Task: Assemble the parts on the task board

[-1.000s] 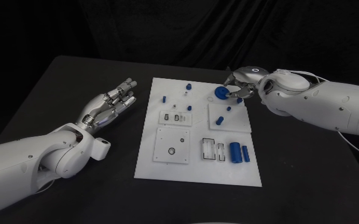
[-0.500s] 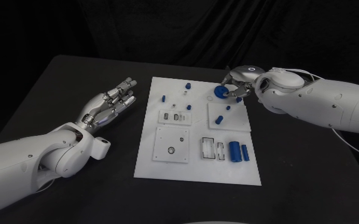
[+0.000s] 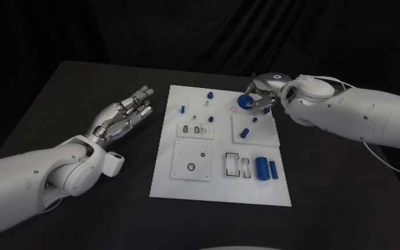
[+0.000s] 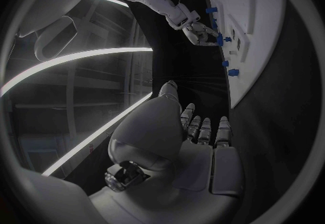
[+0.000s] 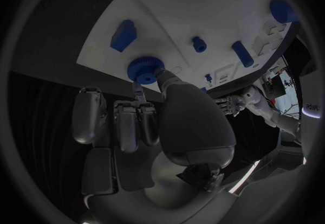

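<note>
Dim, dark backdrop, fisheye-warped wrist views

task board (image 3: 218, 189): 1 | blue parts (image 3: 262, 169): roughly 10; small ones hard to tell | hands (image 3: 123, 114): 2

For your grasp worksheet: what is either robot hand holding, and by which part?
The right robot hand pinches a blue knurled disc by its rim; the left holds nothing.

Left hand (image 3: 123, 116) lay open, palm inward, fingers straight and together, forearm (image 3: 50, 172) stretched along table. Right hand (image 3: 260, 95) was raised at the far side, fingers pinched on a blue knob (image 5: 144, 69).
</note>
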